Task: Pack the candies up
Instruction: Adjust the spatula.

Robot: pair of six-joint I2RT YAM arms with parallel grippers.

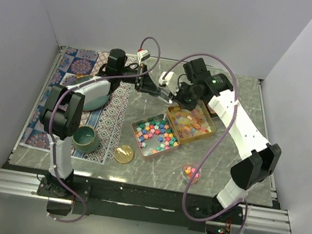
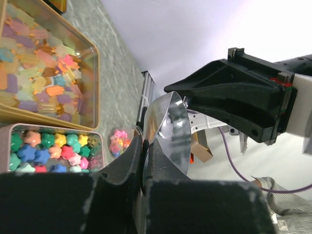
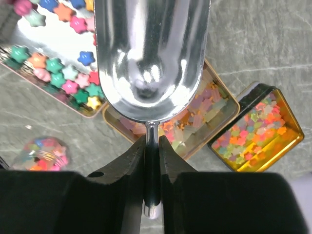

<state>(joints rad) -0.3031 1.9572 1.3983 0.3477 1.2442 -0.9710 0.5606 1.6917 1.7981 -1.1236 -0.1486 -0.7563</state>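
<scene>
Bright star candies [image 1: 156, 134] fill a pink tray [image 1: 136, 135]. Paler gummy candies [image 1: 190, 122] fill a gold tray [image 1: 210, 118] next to it. A small clear jar [image 1: 191, 173] near the front holds a few candies. Both arms meet above the trays' far side on a shiny metal scoop [image 3: 151, 58], whose bowl is empty. My right gripper [image 3: 152, 141] is shut on the scoop's thin handle [image 3: 152, 175]. My left gripper [image 2: 145, 146] is shut on the rim of the scoop's bowl [image 2: 168, 131]. The right gripper's black body [image 2: 234, 97] shows just beyond it.
A black-and-gold tin [image 3: 256, 129] of tiny star candies sits beside the gold tray. A round gold lid [image 1: 124, 154] lies in front of the pink tray. A teal cup [image 1: 85, 138] and a teal-and-white object [image 1: 91, 92] rest on a patterned mat [image 1: 107, 124] at the left.
</scene>
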